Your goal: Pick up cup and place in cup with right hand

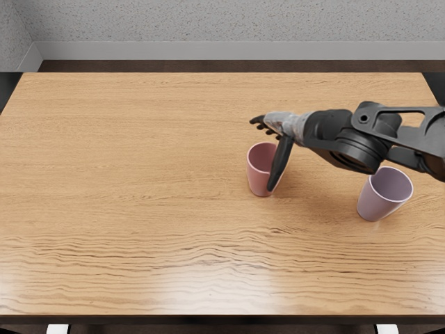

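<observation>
From where I stand, a wooden table with a light brown grain (125,181) bears two tapered cups; the smooth pink cup (256,178) stands upright right of the table's middle, its mouth facing up; the smooth lilac cup (376,204) stands farther to the right and slightly closer to the table's near edge, its mouth also up, well apart from the first; the right arm, black and grey (341,132), enters from the right edge and passes just beyond the lilac cup, overlapping no more than the edge of its rim in this view; the right hand (284,126), grey with black digits, is at the far right side of the pink cup; its fingers are extended leftward and the long thumb (280,163) hangs apart from them, slanting down across the cup's right side; the hand is spread and pinches nothing; whether the thumb touches the cup wall cannot be told.
</observation>
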